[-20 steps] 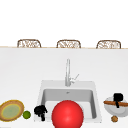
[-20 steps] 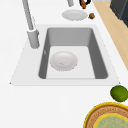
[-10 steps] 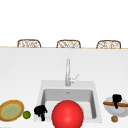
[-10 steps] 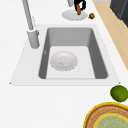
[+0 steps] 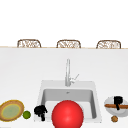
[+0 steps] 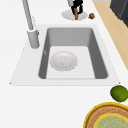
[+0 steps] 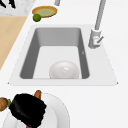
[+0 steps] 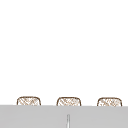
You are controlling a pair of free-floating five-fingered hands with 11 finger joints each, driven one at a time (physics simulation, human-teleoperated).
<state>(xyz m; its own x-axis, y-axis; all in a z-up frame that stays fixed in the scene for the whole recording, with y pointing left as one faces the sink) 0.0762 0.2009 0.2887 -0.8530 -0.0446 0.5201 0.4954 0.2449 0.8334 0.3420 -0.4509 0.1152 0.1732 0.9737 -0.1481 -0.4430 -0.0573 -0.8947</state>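
On the white counter, right hand (image 5: 118, 100) curled round a slim orange-brown stick (image 5: 109, 106) (across a pale plate (image 5: 108, 110)).

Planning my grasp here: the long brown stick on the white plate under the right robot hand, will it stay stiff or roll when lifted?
The stick looks straight and thin, so probably stiff and light. It appears round and could roll on the plate. The right robot hand sits over its middle, favouring balance.

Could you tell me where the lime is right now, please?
In the front view the lime sits on the counter left of the sink, between the yellow-rimmed plate and the left hand.
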